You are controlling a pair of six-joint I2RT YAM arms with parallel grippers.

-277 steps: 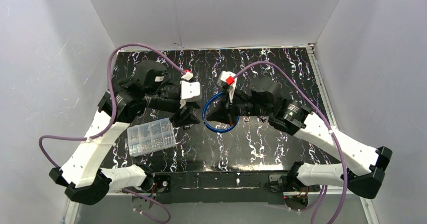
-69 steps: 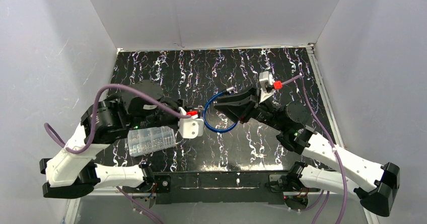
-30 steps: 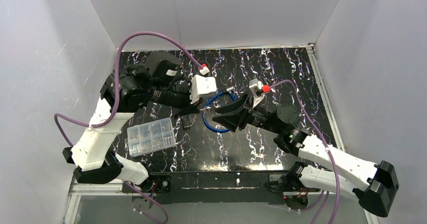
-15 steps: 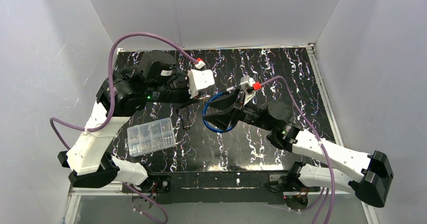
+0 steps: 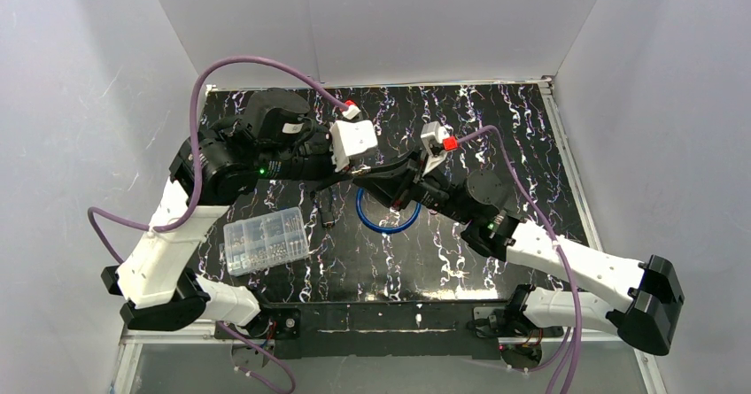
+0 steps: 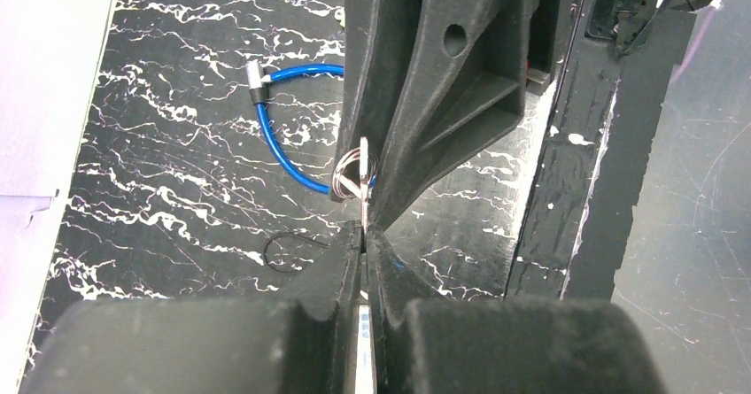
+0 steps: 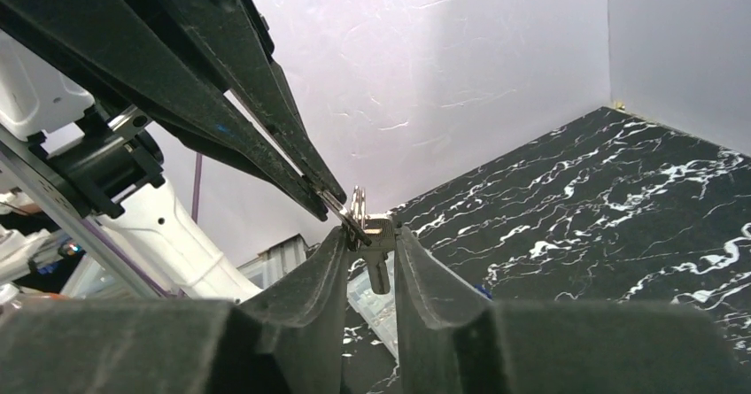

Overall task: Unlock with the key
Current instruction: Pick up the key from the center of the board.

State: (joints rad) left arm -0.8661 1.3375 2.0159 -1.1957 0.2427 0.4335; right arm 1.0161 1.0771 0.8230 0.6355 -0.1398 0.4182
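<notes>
Left end effector (image 5: 348, 172): clenched on the key, which shows edge-on between its fingertips in the left wrist view. It is raised above the bench, pointing toward 3 o'clock in the top view.
Parts box (image 5: 266, 241): clear and lidded, flat on the bench at 7 o'clock from the left end effector, well apart from it.
Dark object (image 5: 328, 212): small, on the bench between the parts box and the cable; too small to identify.
Key (image 7: 378, 266): off the bench, pinched where the two end effectors meet tip to tip.
Key ring (image 6: 352, 171): silver, hanging at the key just beside the fingertips.
Right end effector (image 5: 365, 174): grasping the key from the opposite side and pointing toward 9 o'clock, its fingers closed on either side of it.
Blue cable (image 5: 386, 232): a loop flat on the bench at 5 o'clock from the key, with a metal tip on one free end.
Bench (image 5: 496, 137): black with white marbling.
</notes>
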